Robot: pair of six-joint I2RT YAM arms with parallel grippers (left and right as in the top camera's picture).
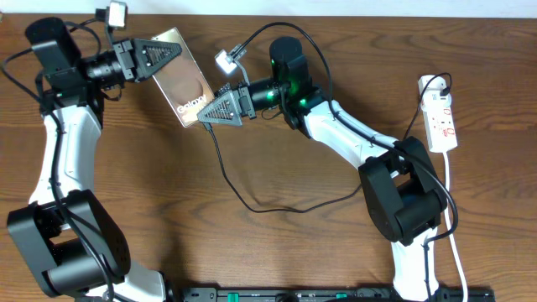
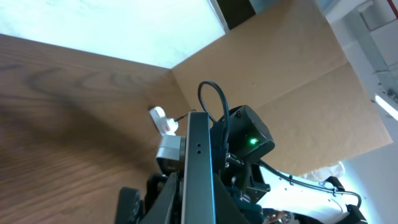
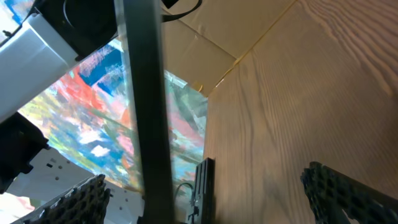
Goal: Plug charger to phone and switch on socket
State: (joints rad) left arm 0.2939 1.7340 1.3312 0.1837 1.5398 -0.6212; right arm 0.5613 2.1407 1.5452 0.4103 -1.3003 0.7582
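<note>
The phone (image 1: pixel 180 80) is held tilted above the counter (image 1: pixel 277 252) by the left tool (image 1: pixel 172 49) (clamped on its upper end). The right tool (image 1: pixel 210 116) is spread wide, gripping nothing, at the phone's lower end, where the charger (image 1: pixel 252 201) is met. The socket (image 1: pixel 441 113) is laid far right.

overhead: top-down, whole table (image 1: pixel 277 252) | left wrist: close, along phone (image 2: pixel 199 168) edge | right wrist: close, same phone
</note>
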